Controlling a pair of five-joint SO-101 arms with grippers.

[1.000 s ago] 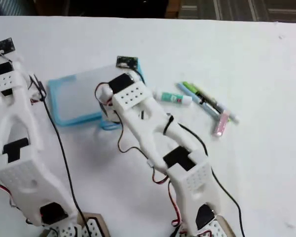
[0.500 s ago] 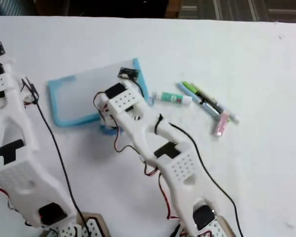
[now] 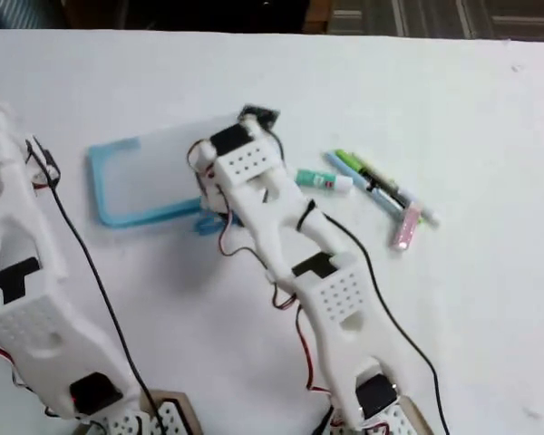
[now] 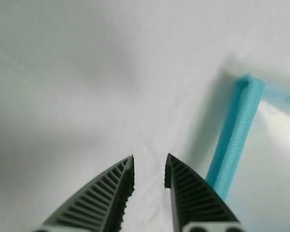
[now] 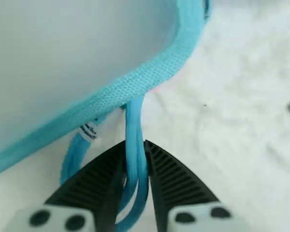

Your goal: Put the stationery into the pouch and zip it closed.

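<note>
Moved rightward, right arm's jaws grip the blue cord loop point(image 5: 135, 126) of the translucent blue-edged pouch point(image 3: 138, 181); left arm's jaws stand narrowly apart.

The left gripper point(image 4: 149, 166) holds its jaws slightly parted — the pouch point(image 4: 236, 135) edge just beside.

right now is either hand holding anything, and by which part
The right hand is shut on the blue cord loop at a corner of the pouch. The left hand holds nothing; its jaws stand slightly apart.
</note>
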